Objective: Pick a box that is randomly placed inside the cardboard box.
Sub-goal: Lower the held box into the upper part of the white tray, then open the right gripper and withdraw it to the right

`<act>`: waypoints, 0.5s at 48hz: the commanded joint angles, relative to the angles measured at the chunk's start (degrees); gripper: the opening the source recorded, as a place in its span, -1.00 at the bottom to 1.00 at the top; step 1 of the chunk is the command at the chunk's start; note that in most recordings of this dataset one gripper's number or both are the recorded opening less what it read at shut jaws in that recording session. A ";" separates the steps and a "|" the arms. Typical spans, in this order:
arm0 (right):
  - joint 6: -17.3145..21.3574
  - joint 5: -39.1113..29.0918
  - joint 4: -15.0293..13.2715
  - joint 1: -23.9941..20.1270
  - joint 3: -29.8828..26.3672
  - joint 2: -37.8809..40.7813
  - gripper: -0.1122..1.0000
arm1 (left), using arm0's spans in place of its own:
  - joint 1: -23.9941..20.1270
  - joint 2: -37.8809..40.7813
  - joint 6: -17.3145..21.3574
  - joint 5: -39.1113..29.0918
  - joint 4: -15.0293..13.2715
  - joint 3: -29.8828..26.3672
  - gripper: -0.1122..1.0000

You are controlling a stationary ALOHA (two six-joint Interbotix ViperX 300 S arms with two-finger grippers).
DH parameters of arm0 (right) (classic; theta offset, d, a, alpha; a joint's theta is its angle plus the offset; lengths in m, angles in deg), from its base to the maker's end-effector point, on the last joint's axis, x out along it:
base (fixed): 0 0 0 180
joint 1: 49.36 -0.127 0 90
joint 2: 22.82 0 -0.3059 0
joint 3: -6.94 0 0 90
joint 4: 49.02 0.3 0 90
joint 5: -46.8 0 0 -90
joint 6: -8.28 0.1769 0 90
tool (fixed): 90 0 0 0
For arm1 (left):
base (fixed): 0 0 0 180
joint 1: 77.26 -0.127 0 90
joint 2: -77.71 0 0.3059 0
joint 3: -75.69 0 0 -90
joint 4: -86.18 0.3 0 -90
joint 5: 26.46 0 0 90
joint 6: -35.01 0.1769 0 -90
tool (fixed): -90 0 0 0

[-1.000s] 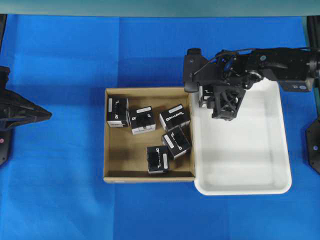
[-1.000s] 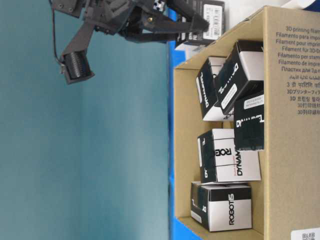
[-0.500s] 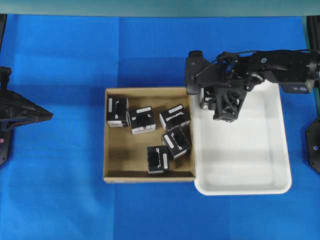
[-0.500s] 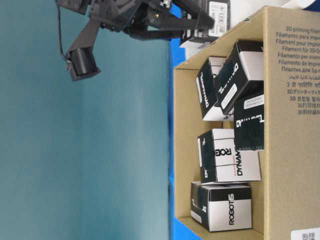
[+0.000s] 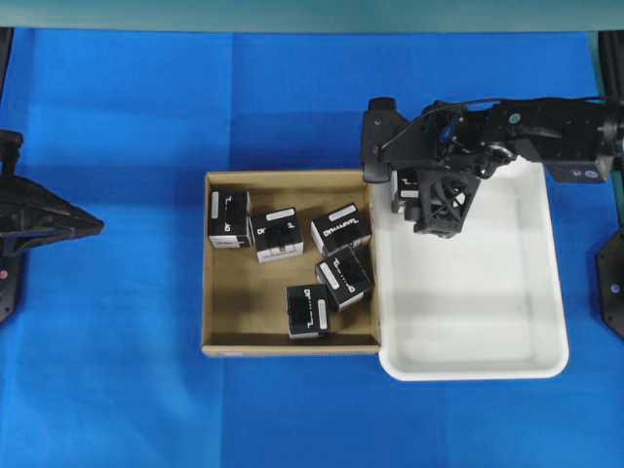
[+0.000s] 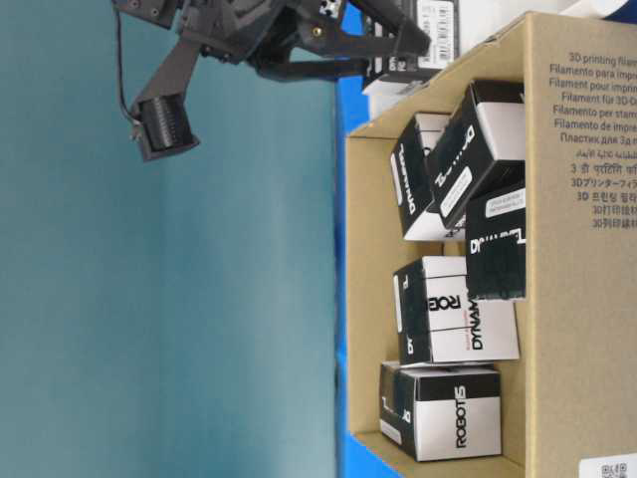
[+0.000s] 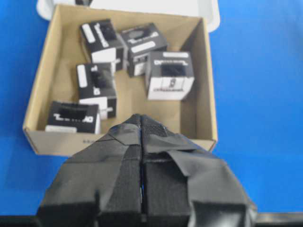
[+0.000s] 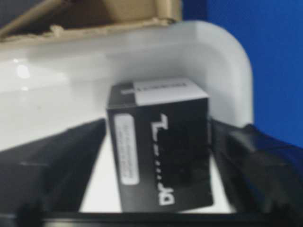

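i have the right claw [image 8: 156, 156] down in the far left corner of the white plastic tray [image 5: 507, 341], and its fingers [image 8: 57, 161] stand spread wide on either side of a black carton [image 8: 161, 146], with a gap showing on both flanks in the right wrist view. so the carton looks released, resting on the tray floor close to the tray's rounded corner wall. whether its base sits fully flat i cannot tell; the view is soft.

my worry is the lift-out. if i raise the claw at a slant, one finger could catch the carton's edge and tip it or drag it against the tray wall. it is light card, i judge, so it would shift easily.

five more black cartons [image 5: 341, 229] lie loose in the brown cardboard box [image 5: 239, 331], some pressed together near its right wall. a later pick there could nudge a neighbour, or the claw could snag the low cardboard wall that touches the tray.

the left claw [image 7: 142, 142] hangs pinched shut over the blue worktop [image 5: 107, 390], holding nothing, well to the left of the cardboard box.
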 commanded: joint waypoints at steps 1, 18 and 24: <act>0.09 1.05 0.09 -0.35 -0.18 0.00 0.99 | 0.00 0.35 -0.09 0.53 0.18 -1.05 -0.93; 0.00 0.09 0.09 -0.70 -0.79 -1.67 0.98 | 0.00 0.18 -0.18 0.53 0.18 -1.14 -0.93; 0.09 -0.70 0.00 -0.70 -1.05 -4.13 0.98 | -0.09 0.35 -1.49 0.44 0.18 -0.97 -0.93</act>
